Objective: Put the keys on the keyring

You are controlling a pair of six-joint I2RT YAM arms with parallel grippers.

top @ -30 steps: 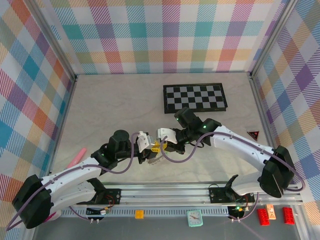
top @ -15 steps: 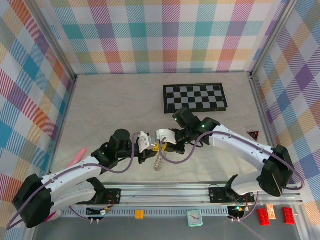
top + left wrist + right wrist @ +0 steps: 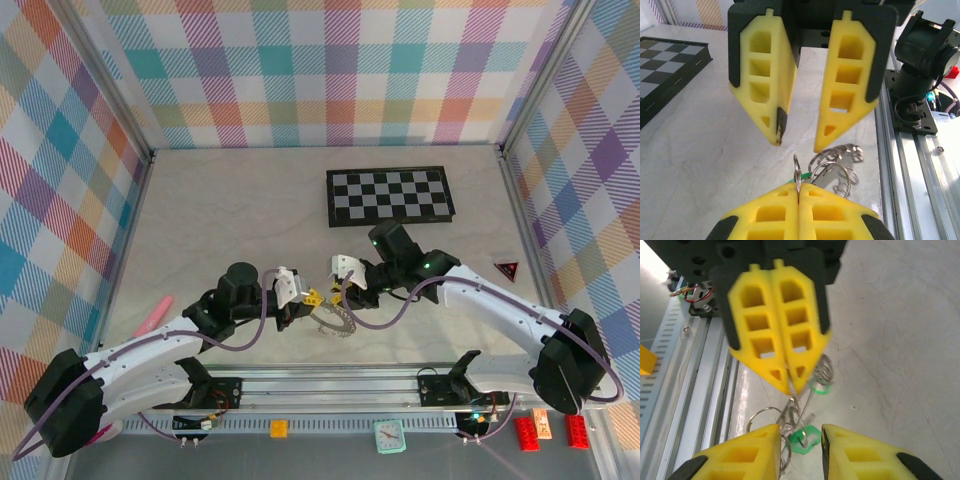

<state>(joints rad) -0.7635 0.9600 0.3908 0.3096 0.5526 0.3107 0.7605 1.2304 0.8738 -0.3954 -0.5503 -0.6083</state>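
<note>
Tightly on keyring [image 3: 796,171], left hand [image 3: 798,201].

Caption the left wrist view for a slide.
Left gripper shut on the keyring; right gripper open, facing it.

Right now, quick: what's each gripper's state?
Left gripper: closed, pinching a loop of the keyring.
Right gripper: open, holding nothing.
</note>
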